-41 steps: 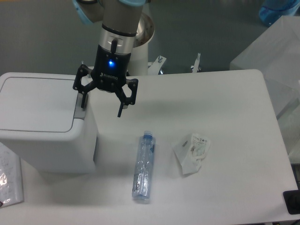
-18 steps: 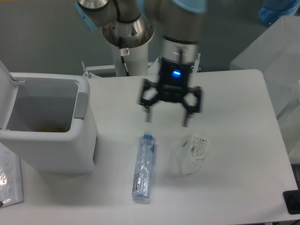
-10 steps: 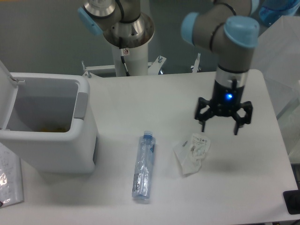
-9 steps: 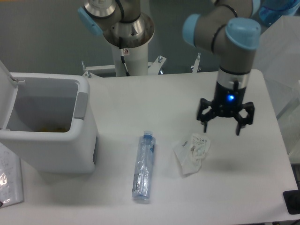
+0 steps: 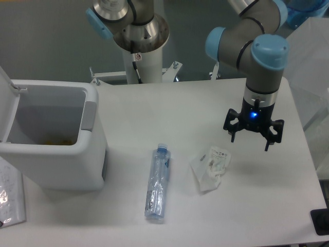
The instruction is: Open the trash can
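**The trash can is open and the end effector hangs far from it**

Look at the left side of the white bench. You can see the trash can standing there, big and white. Its lid is tipped up at the left edge, so you can look right down inside. There is something small and yellowish at the bottom, too dim to make out. The grey push tab sits on the right wall of the can.

Now look to the right. Your end effector hangs over the bench, well apart from the can. Its fingers are spread wide and hold nothing. A blue light glows on it.

A clear plastic bottle with a blue cap lies flat near the middle. A crumpled white wrapper lies beside it, just below and left of the end effector.
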Motion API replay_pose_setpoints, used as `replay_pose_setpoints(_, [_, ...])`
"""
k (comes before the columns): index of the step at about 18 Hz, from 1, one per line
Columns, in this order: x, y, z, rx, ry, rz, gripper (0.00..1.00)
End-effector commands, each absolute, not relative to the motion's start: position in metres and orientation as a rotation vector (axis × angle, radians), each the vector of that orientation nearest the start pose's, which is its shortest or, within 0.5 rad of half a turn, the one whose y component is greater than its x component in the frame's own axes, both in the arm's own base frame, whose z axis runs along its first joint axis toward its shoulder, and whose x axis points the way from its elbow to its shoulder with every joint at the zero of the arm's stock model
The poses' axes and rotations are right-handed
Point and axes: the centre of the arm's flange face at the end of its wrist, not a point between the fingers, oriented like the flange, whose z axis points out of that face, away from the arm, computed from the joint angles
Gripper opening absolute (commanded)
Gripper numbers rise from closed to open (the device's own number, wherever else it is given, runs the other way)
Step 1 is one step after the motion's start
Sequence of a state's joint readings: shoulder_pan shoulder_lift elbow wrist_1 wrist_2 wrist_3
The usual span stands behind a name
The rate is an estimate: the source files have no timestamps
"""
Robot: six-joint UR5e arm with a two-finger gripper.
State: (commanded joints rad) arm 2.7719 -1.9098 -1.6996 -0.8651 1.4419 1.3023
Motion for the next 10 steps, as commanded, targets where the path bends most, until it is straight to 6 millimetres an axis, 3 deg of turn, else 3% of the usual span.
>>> replay_pose_setpoints(10, [-0.5145,0.3558,0.3086,-2.960,0.169,0.274,1.00])
